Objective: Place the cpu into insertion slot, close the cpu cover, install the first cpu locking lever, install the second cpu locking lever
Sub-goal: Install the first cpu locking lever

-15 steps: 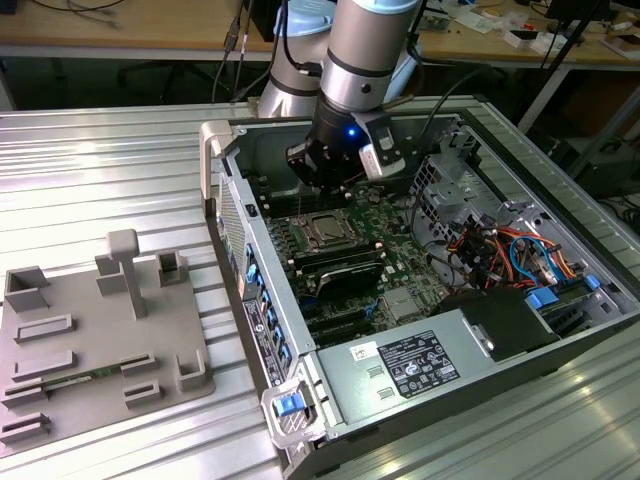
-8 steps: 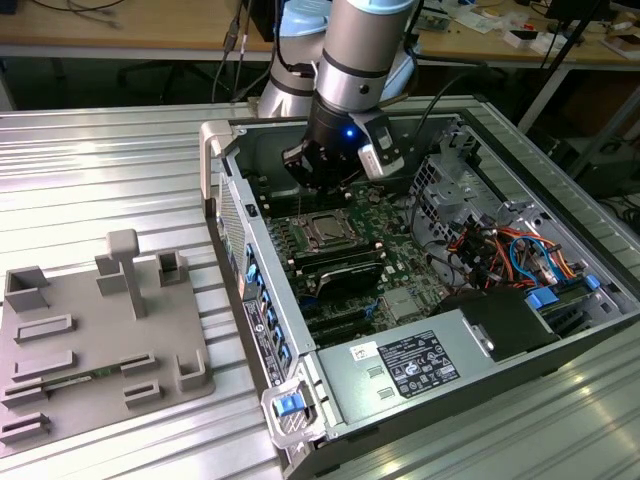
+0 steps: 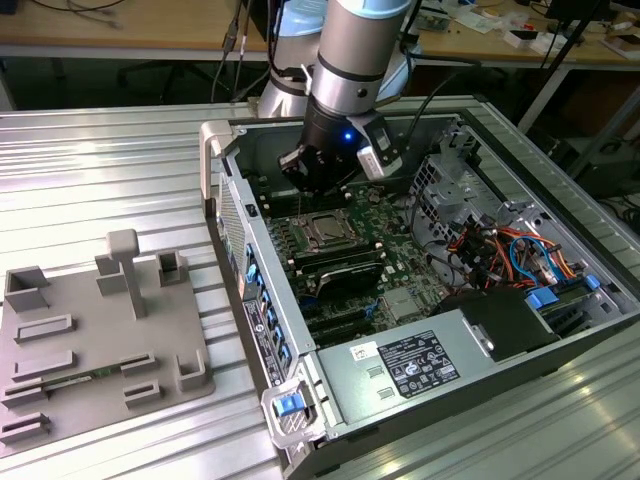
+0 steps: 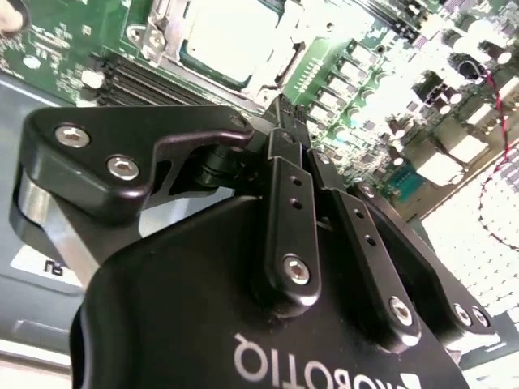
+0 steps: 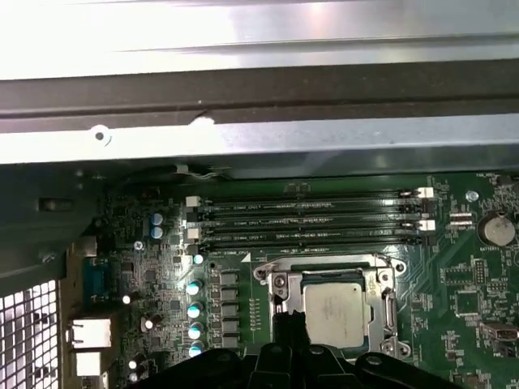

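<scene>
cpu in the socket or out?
In. In the first wrist view the cpu lies flat inside the insertion slot, metal top up, with the slot's silver frame around its edges.

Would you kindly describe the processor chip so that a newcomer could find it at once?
Look inside the open computer case at the green circuit board lining its floor. Near the board's middle, a silver metal frame surrounds the chip, a flat pale grey square. The long black memory slots beside it are narrow strips, whereas the chip is square and metal-topped.
</scene>
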Available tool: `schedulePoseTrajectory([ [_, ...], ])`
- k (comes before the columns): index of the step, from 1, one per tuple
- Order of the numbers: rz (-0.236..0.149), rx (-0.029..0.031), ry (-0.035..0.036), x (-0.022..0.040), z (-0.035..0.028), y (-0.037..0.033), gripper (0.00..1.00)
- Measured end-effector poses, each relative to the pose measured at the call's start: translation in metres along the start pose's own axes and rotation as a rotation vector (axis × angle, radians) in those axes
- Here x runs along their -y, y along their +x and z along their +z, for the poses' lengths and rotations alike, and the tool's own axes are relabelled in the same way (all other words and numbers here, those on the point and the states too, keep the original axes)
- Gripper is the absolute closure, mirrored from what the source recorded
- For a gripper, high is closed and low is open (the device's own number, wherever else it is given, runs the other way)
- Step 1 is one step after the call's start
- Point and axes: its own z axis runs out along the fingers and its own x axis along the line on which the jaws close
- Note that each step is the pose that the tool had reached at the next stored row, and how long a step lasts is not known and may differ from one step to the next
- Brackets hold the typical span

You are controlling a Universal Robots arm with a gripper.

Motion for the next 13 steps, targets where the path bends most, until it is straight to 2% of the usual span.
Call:
schedulePoseTrajectory([
  [8, -0.023, -0.0010, -0.0010, -0.0002, 0.0008, 0.0173, 0.89],
  [13, -0.037, -0.0015, -0.0012, -0.0079, 0.0011, 0.0182, 0.89],
])
